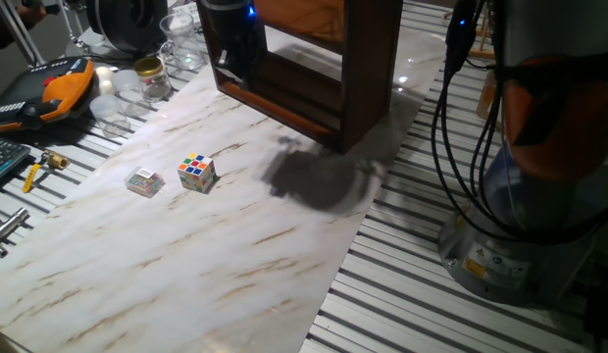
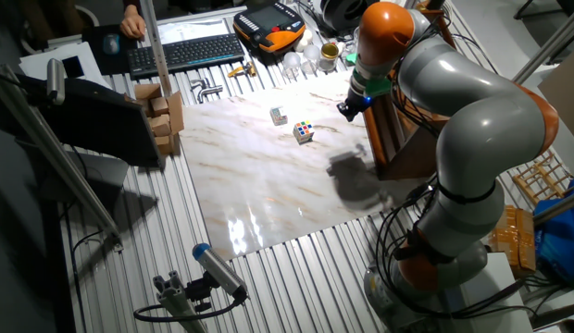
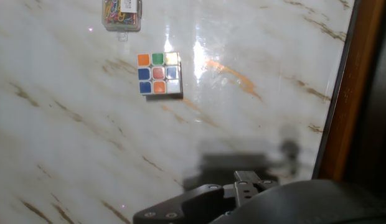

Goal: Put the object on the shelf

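- Small multi-coloured puzzle cube point(image 1: 196, 173) sits flat on the white marble-patterned counter point(image 1: 186, 265), nothing touching it.
- Hand view: cube point(image 3: 159, 73) shows a top face of orange, green, yellow, blue, red and white squares, square to the counter surface.
- Just beside the cube, not touching: small clear plastic box with coloured bits inside point(image 1: 144, 181). In the hand view it is at the top edge point(image 3: 121, 14).
- Large dark-brown wooden open-frame shelf unit point(image 1: 368, 88) stands at the far end of the counter, well apart from the cube. An orange-brown board shows inside its frame.
- Hand view: the shelf's brown upright point(image 3: 345, 93) runs down the right edge.
- Grey and orange robot arm point(image 2: 472, 120) reaches over the counter; its black claw point(image 2: 348, 107) hangs above the counter next to the shelf front, well clear of the cube.
- Claw is empty as far as visible. The fingers are closed, though hard to make out: the one fixed view cuts it off at the top, the other fixed view is too small, and the hand view shows only dark hardware at the bottom edge.
- Arm's dark shadow falls on the counter near the shelf base.
- Off the counter on the slatted metal bench point(image 1: 422, 294): orange and black handheld pendant point(image 1: 64, 88), glass jar with gold lid point(image 1: 150, 74), brass fitting point(image 1: 55, 160).
- The other fixed view: black keyboard point(image 2: 185, 51) and stacked small wooden blocks point(image 2: 162, 116) beyond the counter's edge.
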Controlling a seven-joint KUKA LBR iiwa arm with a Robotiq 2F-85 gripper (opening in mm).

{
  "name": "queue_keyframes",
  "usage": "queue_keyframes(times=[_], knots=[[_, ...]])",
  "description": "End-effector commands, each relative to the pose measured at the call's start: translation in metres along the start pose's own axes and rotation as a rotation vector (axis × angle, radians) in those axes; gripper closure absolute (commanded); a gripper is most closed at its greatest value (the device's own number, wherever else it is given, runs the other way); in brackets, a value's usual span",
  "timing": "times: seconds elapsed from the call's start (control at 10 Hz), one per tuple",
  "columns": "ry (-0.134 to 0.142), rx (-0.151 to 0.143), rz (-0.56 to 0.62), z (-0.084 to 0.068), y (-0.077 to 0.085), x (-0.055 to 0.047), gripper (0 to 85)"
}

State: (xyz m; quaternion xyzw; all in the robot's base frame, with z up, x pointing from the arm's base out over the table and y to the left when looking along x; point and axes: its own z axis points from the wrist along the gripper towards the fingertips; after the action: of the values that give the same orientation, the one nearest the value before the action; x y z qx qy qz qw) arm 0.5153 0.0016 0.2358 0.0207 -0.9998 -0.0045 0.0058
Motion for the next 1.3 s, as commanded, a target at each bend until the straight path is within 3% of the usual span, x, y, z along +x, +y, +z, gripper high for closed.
queue_keyframes(times=[0.0,0.4,0.8,1.2], knots=[[-0.008,-0.002,0.013,0.000,0.000,0.000,85.0],[-0.011,-0.003,0.019,0.006,0.002,-0.002,85.0],[-0.042,-0.013,0.027,0.034,0.012,-0.007,85.0],[-0.040,-0.012,0.032,0.041,0.022,-0.012,85.0]])
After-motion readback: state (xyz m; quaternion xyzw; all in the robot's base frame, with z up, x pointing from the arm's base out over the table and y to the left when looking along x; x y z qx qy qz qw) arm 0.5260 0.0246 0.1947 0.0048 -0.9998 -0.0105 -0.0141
